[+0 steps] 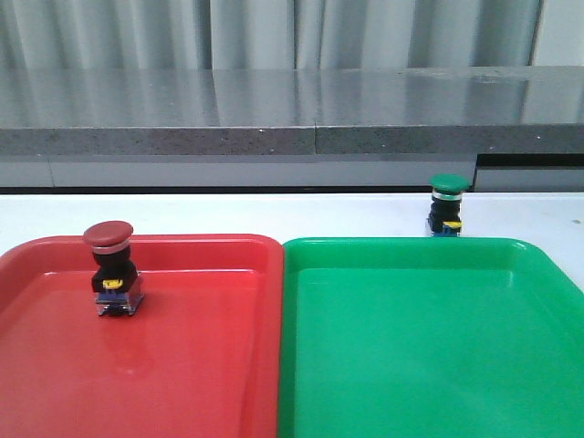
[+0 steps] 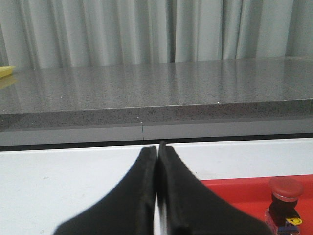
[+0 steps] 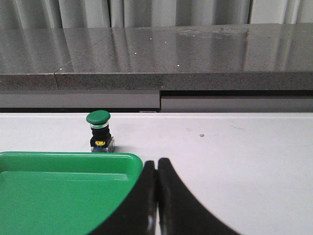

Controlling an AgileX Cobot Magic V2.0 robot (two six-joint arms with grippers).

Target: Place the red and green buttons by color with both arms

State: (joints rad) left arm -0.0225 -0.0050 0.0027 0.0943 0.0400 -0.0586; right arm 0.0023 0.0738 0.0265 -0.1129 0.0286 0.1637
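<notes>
You are seeing the red button (image 1: 109, 267) standing in the red tray (image 1: 201, 365), the green button (image 1: 448, 204) waiting on the desk (image 3: 244, 147) beyond the green tray (image 1: 429, 347). Both pincers, left (image 2: 157, 152) and right (image 3: 156, 165), are sitting closed and empty; reaching unopened, you are risking toppling it.

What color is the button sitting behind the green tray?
Green button, with a silver ring under its cap; clearest in the right wrist view.

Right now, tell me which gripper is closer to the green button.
Right. The right gripper sits shut by the green tray's far corner, with the green button just beyond that rim. The left gripper is shut over by the red tray, farther off.
</notes>
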